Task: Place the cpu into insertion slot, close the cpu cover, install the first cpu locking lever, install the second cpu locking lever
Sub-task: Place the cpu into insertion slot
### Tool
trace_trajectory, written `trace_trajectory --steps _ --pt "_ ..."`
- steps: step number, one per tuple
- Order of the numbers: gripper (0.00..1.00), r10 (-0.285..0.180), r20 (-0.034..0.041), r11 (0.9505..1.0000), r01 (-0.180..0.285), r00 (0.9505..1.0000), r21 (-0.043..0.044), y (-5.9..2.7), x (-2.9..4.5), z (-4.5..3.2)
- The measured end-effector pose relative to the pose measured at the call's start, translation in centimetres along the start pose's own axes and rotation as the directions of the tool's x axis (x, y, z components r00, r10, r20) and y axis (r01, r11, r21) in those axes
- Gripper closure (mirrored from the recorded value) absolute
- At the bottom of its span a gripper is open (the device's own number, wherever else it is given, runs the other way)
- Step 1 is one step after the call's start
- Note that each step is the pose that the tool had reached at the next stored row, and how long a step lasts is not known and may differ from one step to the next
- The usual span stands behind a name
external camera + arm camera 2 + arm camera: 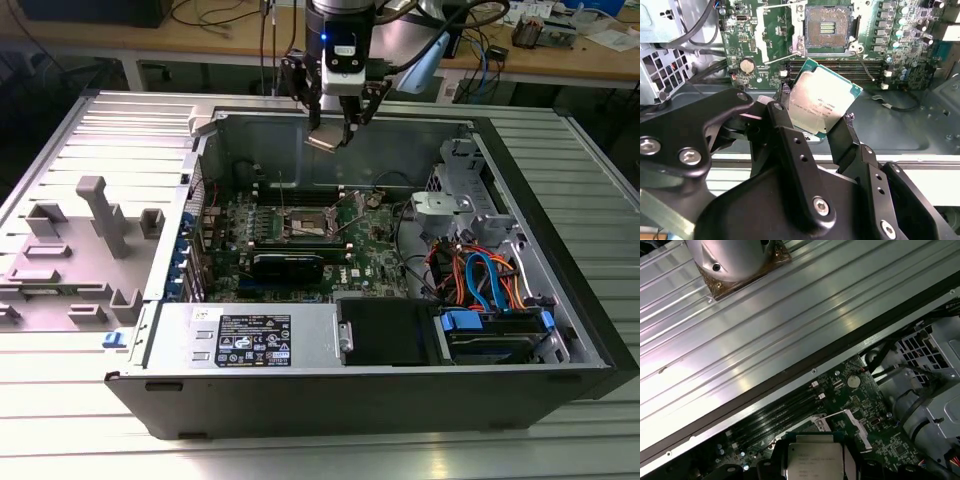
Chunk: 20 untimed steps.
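Gripper (816, 106) fingers (787, 135) are closed narrow on cpu (822, 97), gripped at two opp. edges, metal top facing second wrist cam, chip tilted. Cpu is held in air over open pc case (560, 300), well apart from motherboard (760, 35). Beyond it: memory slots (840, 65), then insertion slot (827, 27), seen uncovered w/ contact field exposed.
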State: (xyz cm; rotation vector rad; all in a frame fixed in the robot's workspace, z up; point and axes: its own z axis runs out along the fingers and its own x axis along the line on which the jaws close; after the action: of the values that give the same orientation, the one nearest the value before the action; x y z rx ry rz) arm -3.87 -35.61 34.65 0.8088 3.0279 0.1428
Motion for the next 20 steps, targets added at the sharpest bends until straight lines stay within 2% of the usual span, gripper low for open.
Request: trace_trajectory --steps 5,7,9,13,14,15,17,18,20 --pt "0.46 0.001 0.0002 1.0 -0.001 1.0 -0.0001 0.0 0.0 0.02" --pt "0.46 0.036 0.0035 0.9993 -0.036 0.9993 -0.0008 -0.01 0.0 0.12" --pt "0.46 0.091 0.0084 0.9958 -0.091 0.9958 -0.0019 -0.03 0.0 0.3" --pt "0.46 0.132 0.0118 0.9913 -0.132 0.9912 -0.0031 -0.06 -0.01 0.62" --pt "0.46 0.151 0.0135 0.9886 -0.151 0.9885 -0.0037 -0.07 -0.02 0.76" --pt "0.46 0.181 0.016 0.9835 -0.181 0.9834 -0.0046 -0.09 -0.02 0.93" --pt "0.46 0.257 0.0225 0.9663 -0.257 0.9661 -0.0076 -0.12 -0.03 1.29" --pt "0.46 0.274 0.0239 0.9617 -0.274 0.9614 -0.0083 -0.13 -0.03 1.37" --pt "0.46 0.316 0.0273 0.9488 -0.316 0.9484 -0.0104 -0.14 -0.03 1.57"
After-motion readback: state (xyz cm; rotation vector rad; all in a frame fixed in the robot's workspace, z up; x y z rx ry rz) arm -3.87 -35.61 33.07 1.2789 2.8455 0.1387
